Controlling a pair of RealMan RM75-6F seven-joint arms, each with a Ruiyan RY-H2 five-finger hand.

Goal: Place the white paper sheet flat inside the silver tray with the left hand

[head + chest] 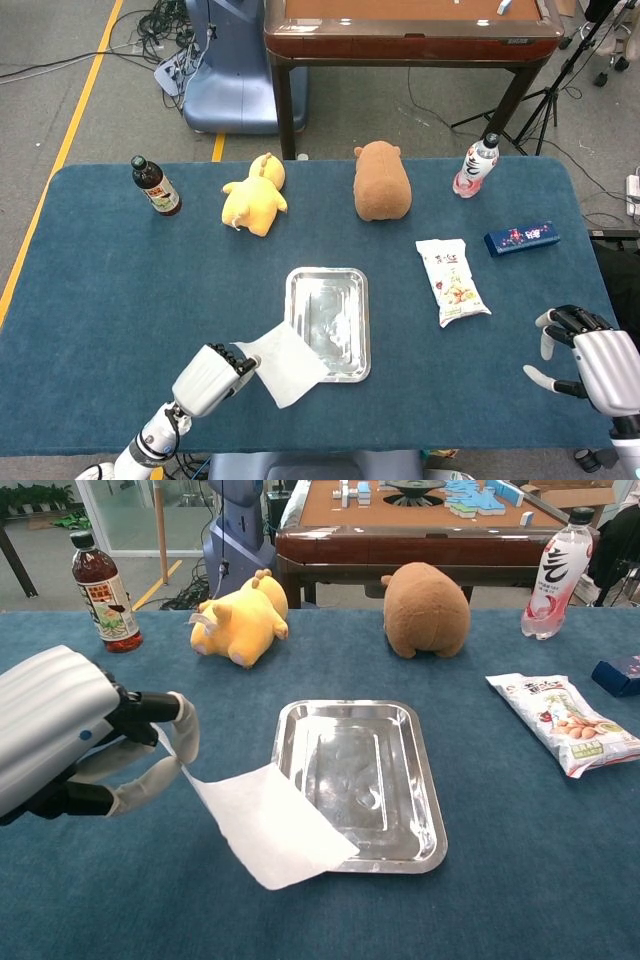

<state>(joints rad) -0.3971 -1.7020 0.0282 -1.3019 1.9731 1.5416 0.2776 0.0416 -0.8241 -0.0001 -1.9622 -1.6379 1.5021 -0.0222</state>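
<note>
Chest view shows the paper sheet (272, 823) low in the middle of the frame, its upper left corner pinched between the thumb and a finger of my left hand (75, 740). From that pinch the sheet slopes down to the right and lies over the lower left corner of the silver tray (400, 780), partly on the tray and partly above the blue table (520, 880). My left hand fills the left edge of that view, its white back turned up and its fingers curled toward the sheet. In the head view the same hand (212, 376) sits at the lower left, its forearm running off the bottom edge, with the sheet (285, 363) just right of it overlapping the tray (345, 290).

My right hand (590, 362) shows only in the head view, at the lower right corner, fingers spread and holding nothing.

Above the tray lie a yellow plush (238, 620) and a brown plush (427, 608). A dark bottle (102, 583) stands upper left, a pink bottle (556, 575) upper right, and a snack bag (566, 723) lies right of the tray.
</note>
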